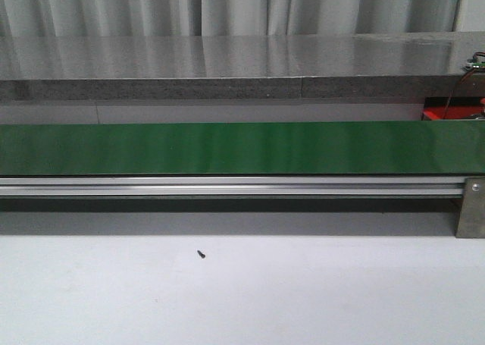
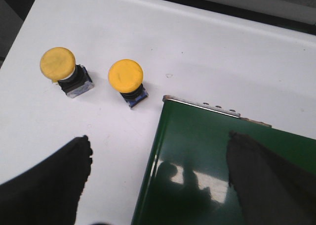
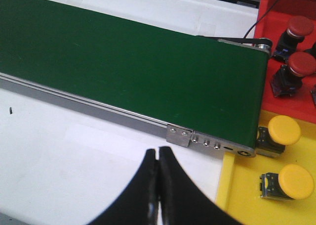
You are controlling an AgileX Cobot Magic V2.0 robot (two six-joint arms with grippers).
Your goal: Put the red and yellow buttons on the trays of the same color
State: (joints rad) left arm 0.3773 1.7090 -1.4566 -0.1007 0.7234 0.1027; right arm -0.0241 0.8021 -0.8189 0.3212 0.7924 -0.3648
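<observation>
Across the front view runs a long green conveyor belt (image 1: pixel 242 148) on a silver aluminium rail (image 1: pixel 227 186), bare along its whole visible length, with a small dark screw (image 1: pixel 201 254) lying on the white tabletop (image 1: pixel 242 299) before it. Neither arm shows in that view.

Below the left pincer (image 2: pixel 163 175), whose black fingers (image 2: pixel 54 180) stand wide apart and hold nothing, two yellow buttons (image 2: pixel 125 76) (image 2: pixel 58 64) stand upright on the tabletop, near each other but not touching, just off the belt's end corner; one finger hangs over the belt, the other over the tabletop.

At the belt's other end, the right pincer (image 3: pixel 158 185) has its fingers pressed together, empty, over the tabletop beside the rail. Beyond the belt end lie a yellow tray (image 3: pixel 242 190) holding two yellow buttons standing upright, and a red tray (image 3: pixel 291 101) with two red buttons (image 3: pixel 300 25) (image 3: pixel 301 64). A black cable (image 3: pixel 264 12) crosses the red tray's far edge.
</observation>
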